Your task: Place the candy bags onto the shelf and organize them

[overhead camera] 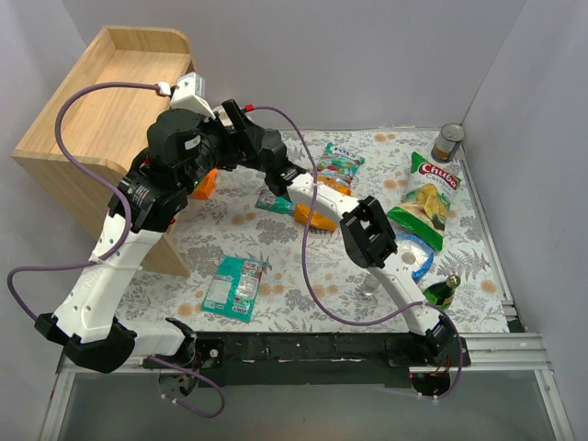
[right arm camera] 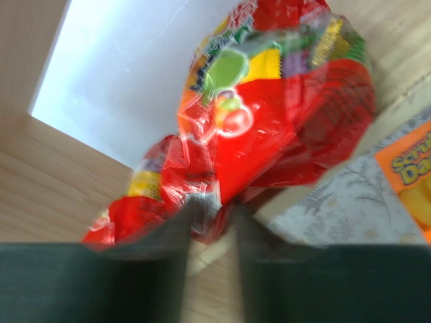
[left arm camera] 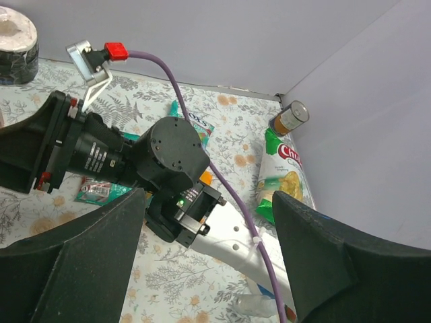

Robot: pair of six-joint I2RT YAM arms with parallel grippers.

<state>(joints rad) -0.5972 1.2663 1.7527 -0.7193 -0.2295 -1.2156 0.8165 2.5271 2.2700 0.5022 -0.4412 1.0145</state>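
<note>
Right pincer (right arm camera: pixel 215 208): narrow, opening, letting go of the lower edge of a glossy red plastic candy bag (right arm camera: pixel 269 101) printed with colourful sweets. The bag stood up from the fingers in front of the large light wooden tiered shelf (overhead camera: pixel 101 119). The wrist picture was blurred and we could not tell whether bag touched wood. In the top view the arms hid both bag and pincer, somewhere at the shelf's 4 o'clock corner.

Left pincer (left arm camera: pixel 209 194): wide, nothing between its fingers, held above the right arm's black wrist.

We noted the following on the floral tablecloth (overhead camera: pixel 276 266), reckoned from its middle in the top view:
- The shelf stood at 10 o'clock.
- An orange box lay at 10 o'clock, just beside the shelf's side panel.
- A teal-and-white plastic packet (overhead camera: pixel 234 287) lay flat at 8 o'clock, well apart from the others.
- A second teal packet (overhead camera: pixel 276 200) and an orange-yellow packet (overhead camera: pixel 312 218) lay near the middle, both partly under the right arm.
- A teal-topped packet with red printed sweets (overhead camera: pixel 340 165) lay at 12 o'clock.
- A green-and-white snack bag (overhead camera: pixel 427 197) lay between 2 and 3 o'clock.
- A metal can (overhead camera: pixel 448 142) stood at 2 o'clock in the far corner.
- A blue-and-white roll (overhead camera: pixel 415 255) and a green bottle (overhead camera: pixel 441 292) were toward 4 o'clock, close together.
</note>
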